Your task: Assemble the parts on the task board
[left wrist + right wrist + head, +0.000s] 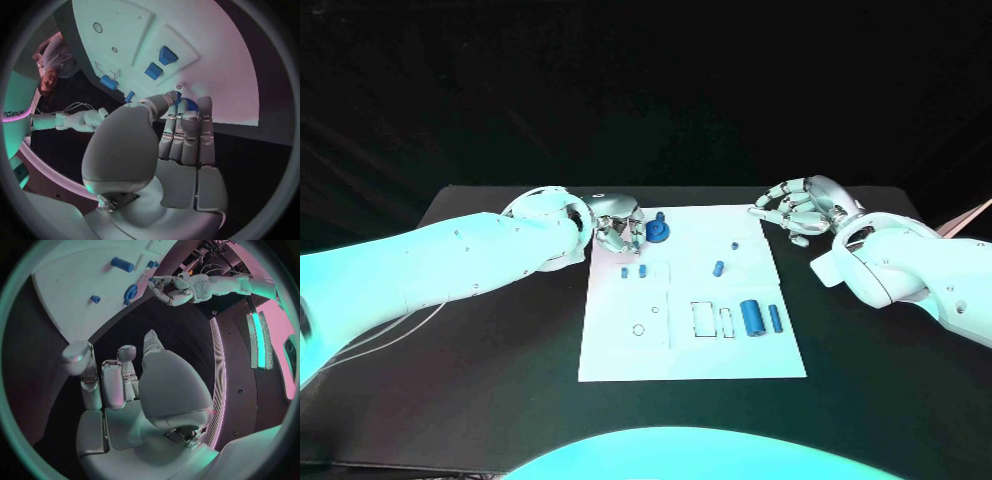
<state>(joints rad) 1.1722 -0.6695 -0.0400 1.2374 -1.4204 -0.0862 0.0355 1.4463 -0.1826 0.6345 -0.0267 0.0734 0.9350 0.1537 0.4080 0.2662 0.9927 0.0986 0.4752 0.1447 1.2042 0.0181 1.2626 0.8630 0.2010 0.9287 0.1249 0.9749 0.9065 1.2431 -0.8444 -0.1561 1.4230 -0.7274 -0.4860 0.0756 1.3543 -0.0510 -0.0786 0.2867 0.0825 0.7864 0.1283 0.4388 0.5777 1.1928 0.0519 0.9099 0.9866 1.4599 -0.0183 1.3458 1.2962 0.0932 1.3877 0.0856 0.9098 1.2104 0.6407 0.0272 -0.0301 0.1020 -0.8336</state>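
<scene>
The white task board (678,350) lies in the middle of the black table. At its far left corner stands a blue ring-shaped part (658,232), also visible in the right wrist view (131,291). My left hand (617,228) is right beside it, thumb and fingertips (185,112) pinching a small blue piece. My right hand (798,208) hovers off the board's far right corner, fingers apart and holding nothing. Two blue cylinders (753,317) lie in the board's right half, and small blue pieces (718,267) sit nearer the middle.
Two small blue pieces (635,270) sit on the board's left side near my left hand. Printed outlines and a small ring mark (638,329) show on the board's near half. Bare black table (473,380) surrounds the board on both sides.
</scene>
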